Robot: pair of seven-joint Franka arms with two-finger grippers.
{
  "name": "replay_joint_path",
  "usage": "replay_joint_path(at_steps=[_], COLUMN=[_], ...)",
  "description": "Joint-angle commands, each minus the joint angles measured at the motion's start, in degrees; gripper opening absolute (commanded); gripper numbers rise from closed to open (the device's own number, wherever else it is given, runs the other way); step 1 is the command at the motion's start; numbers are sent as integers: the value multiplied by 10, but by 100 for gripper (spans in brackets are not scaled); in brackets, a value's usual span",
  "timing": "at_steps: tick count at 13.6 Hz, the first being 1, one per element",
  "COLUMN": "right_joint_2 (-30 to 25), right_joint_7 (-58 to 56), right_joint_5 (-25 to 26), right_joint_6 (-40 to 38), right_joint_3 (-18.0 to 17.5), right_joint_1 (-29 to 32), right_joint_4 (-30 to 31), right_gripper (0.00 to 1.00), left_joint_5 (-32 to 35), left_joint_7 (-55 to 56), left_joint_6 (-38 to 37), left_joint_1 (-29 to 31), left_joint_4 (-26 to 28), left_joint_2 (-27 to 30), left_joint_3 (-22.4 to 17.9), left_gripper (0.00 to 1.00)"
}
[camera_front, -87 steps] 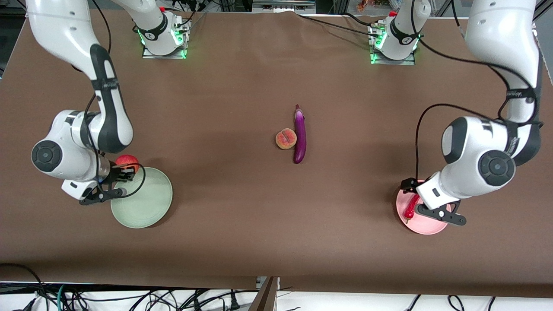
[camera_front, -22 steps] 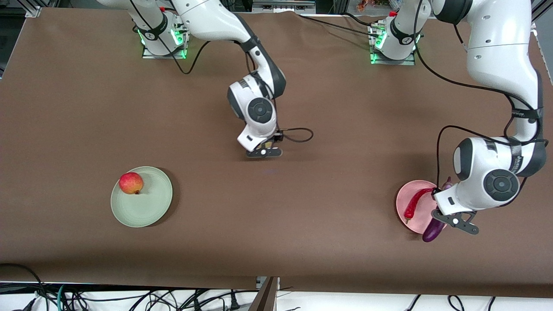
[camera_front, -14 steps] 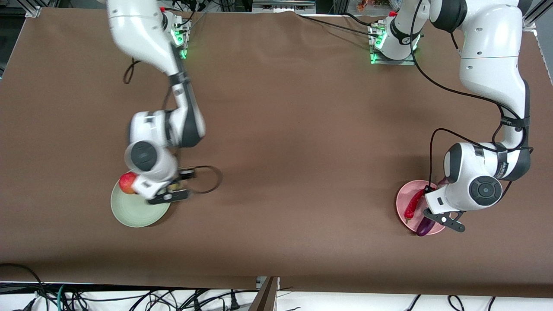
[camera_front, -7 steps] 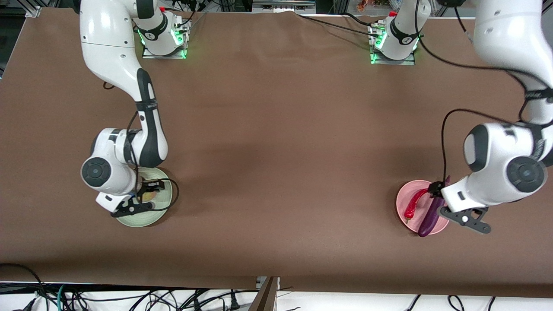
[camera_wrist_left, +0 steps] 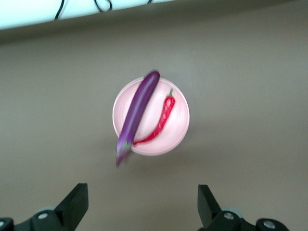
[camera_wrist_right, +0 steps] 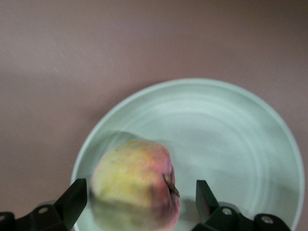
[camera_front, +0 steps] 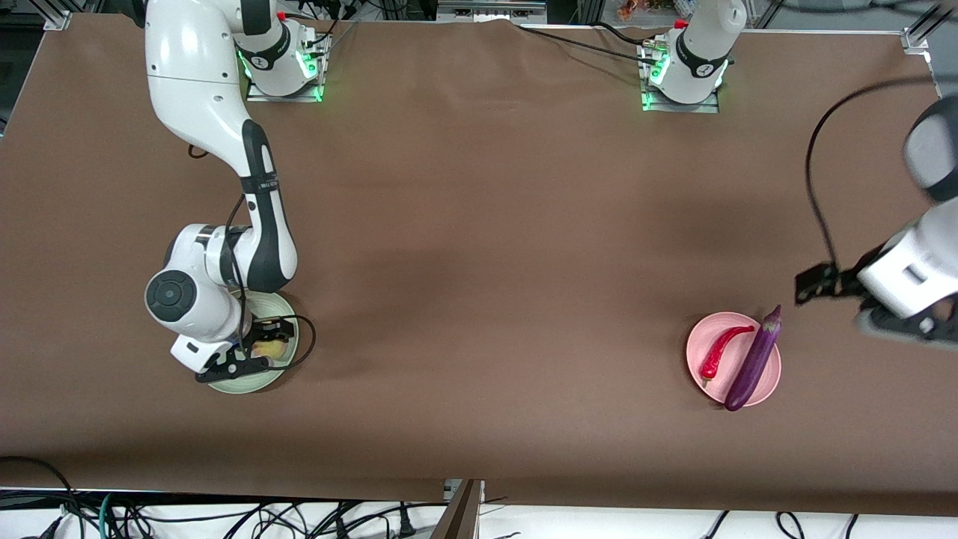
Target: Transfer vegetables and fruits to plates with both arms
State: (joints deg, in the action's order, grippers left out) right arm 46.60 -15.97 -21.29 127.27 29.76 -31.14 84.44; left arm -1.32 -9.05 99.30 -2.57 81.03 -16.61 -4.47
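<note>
While the right gripper [camera_wrist_right: 137, 204] hangs, jaws released, around the pinkish-yellow peach [camera_wrist_right: 134, 185] on the pale green round plate [camera_wrist_right: 231, 139], the left gripper [camera_wrist_left: 142, 207], jaws released, hovers at three o'clock of the pale pink round plate [camera_front: 700, 344] bearing the glossy purple eggplant [camera_front: 752, 359] and wrinkled red chili pepper [camera_front: 720, 350]

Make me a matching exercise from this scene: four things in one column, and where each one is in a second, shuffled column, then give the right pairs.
Column one:
1. eggplant
2. peach
3. left gripper
4. chili pepper

Column two:
A. on the green plate, between the right gripper jaws
B. wholly on the pink plate
C. across the pink plate, both ends past its rim
D. up in the air, jaws open and empty

Pairs: 1-C, 2-A, 3-D, 4-B
</note>
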Motion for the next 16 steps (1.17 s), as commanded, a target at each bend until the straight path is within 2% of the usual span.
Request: replay_joint_path(at_steps=[1, 2, 5, 8, 9, 10, 12, 13, 14, 15, 16], right_joint_2=[-43, -54, -83, -155, -182, -213, -285, -320, -354, -379, -395], right_joint_7=[-6, -6, -6, 3, 21, 47, 106, 123, 123, 123, 122], right_joint_5=[-9, -9, -9, 23, 40, 67, 165, 192, 198, 198, 198], right_joint_6=[-118, -175, -305, -364, -374, -384, -391, -390, -383, -377, -365], right_joint_3=[21, 32, 60, 60, 46, 6, -141, -213, -267, -298, -311], right_joint_1=[4, 7, 10, 13, 24, 50, 151, 205, 252, 284, 302], right_joint_4=[-46, -76, -136, -131, -114, -99, -55, -23, 9, 35, 54], right_gripper=[100, 100, 100, 100, 100, 100, 100, 100, 100, 100, 100], left_joint_5=[-4, -3, -3, -3, -3, -2, 7, 10, 14, 15, 15], left_joint_7=[75, 83, 70, 68, 69, 70, 69, 70, 70, 69, 69], left_joint_6=[-12, -7, 19, 14, 12, 9, 2, 2, -3, -9, -9], left_joint_1=[76, 77, 79, 76, 77, 78, 80, 80, 79, 78, 78], left_joint_4=[140, 163, 186, 195, 191, 189, 189, 187, 179, 178, 177], left_joint_2=[135, 157, 187, 198, 194, 191, 188, 188, 187, 185, 185], left_joint_3=[98, 99, 99, 97, 98, 101, 103, 104, 105, 105, 105], left_gripper=[100, 100, 100, 100, 100, 100, 100, 100, 100, 100, 100])
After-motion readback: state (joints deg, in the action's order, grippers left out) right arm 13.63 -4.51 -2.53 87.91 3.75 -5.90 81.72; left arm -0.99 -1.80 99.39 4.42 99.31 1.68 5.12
